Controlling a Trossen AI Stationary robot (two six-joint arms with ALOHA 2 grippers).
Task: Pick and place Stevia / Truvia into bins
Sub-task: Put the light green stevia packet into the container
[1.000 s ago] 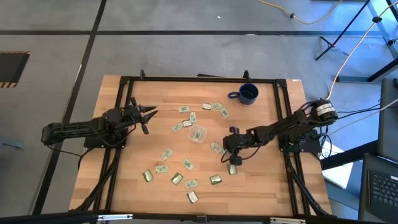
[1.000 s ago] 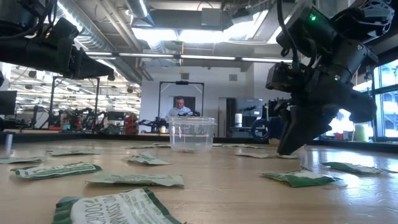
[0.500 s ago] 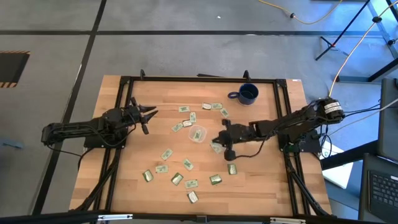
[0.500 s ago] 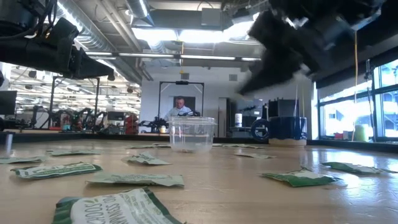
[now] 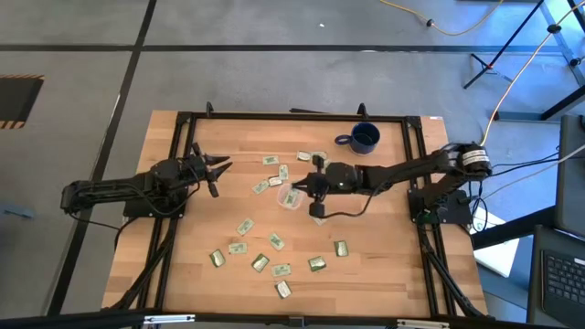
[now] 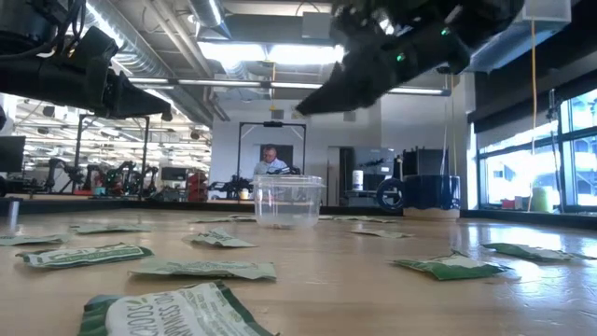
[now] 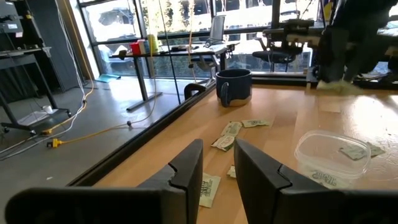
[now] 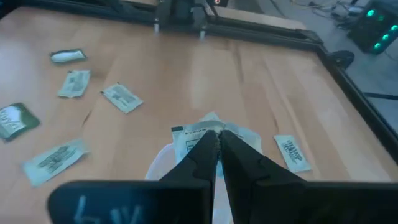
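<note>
Pale green and white sachets [image 5: 245, 226] lie flat and scattered over the wooden table. The clear plastic cup [image 5: 291, 196] stands upright mid-table, and the left wrist view shows one sachet [image 7: 353, 150] inside the cup [image 7: 333, 155]. My right gripper [image 5: 300, 189] hovers at the cup's right rim, well above the cup [image 6: 288, 200] in the low view, and is shut on a sachet [image 8: 198, 133]. My left gripper [image 5: 219, 170] waits open above the table's left side. My right gripper pinches a sachet between its two fingertips [image 8: 208, 144], at one edge of the sachet [image 8: 191, 132]. The sachet is lifted clear of the table and sticks out past the fingertips, over the cup's rim [image 8: 159, 163].
A dark blue mug [image 5: 364, 138] stands near the far edge, right of centre. More sachets lie near the far side [image 5: 316, 156] and the near side [image 5: 282, 289]. A black frame [image 5: 292, 117] runs around the table. Bare wood shows at the far left.
My right gripper has risen from the table's near-right part, where its fingers were down among the sachets. It has swung toward the far-left, up to the cup, carrying a sachet. The left arm has kept still.
</note>
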